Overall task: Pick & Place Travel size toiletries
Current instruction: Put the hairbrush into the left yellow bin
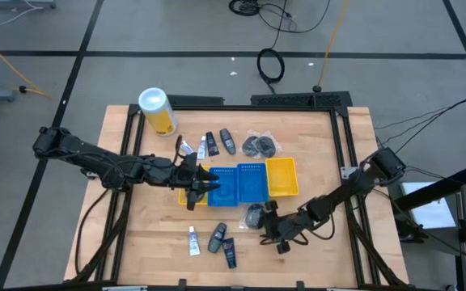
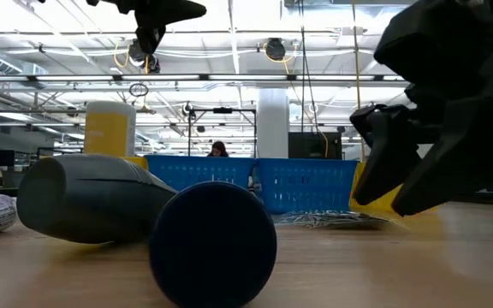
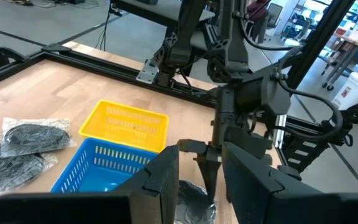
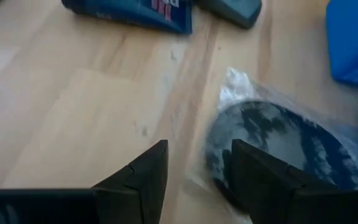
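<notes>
Of the travel size toiletries, a clear packet with a dark round disc [image 4: 284, 146] lies on the wooden table just before the blue bins. My right gripper [image 4: 197, 168] slants down at it, open, one finger over the packet's near edge. A navy bottle [image 1: 229, 252], a grey oval piece [image 1: 217, 238] and a white tube [image 1: 193, 240] lie near the front edge. More tubes, bottles and packets [image 1: 259, 145] lie behind the bins. My left gripper [image 1: 203, 184] hovers open over the bins' left end, nothing between its fingers. My right gripper comes at the packet's edge [image 4: 219, 155] slanting down from the table's right near side. Its fingers [image 4: 257, 180] stand astride that edge. I cannot tell whether they touch it. The packet lies flat on the table.
A row of blue bins [image 1: 238, 184] with a yellow bin [image 1: 281, 176] at its right end sits mid-table. A big yellow canister with a white lid [image 1: 158, 109] stands at the far left. Bare wood lies to the near left and near right.
</notes>
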### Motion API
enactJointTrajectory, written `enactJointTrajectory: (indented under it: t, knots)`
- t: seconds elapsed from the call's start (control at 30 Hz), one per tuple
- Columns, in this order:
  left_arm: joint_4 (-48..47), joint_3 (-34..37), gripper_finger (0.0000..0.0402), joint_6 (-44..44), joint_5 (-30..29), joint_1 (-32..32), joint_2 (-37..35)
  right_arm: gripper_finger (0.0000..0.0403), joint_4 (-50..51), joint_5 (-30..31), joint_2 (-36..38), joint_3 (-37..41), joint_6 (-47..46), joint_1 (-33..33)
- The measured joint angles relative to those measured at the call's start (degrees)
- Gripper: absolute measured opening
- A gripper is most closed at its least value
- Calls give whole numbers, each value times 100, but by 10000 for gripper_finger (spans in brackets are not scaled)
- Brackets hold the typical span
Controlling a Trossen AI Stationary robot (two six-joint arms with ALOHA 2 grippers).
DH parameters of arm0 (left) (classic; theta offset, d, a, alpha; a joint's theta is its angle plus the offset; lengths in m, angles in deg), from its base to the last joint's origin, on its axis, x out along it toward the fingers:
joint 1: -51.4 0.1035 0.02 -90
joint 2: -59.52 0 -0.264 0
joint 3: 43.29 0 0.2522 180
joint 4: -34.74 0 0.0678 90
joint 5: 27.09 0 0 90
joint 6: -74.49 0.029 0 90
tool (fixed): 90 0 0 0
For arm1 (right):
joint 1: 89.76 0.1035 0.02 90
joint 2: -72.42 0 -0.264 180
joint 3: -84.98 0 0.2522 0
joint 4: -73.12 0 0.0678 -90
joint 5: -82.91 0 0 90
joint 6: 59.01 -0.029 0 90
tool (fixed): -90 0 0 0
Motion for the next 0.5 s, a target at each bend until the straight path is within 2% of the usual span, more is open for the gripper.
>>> enactJointTrajectory:
  t: [0.2, 0.5]
  knots:
    - [-43, 0, 120, -36, 0, 0, 0, 169, -15, 88, -325, -174, 210, 0]
    - [-179, 0, 120, -55, -2, 0, 0, 169, 566, 789, -339, -190, 60, -4]
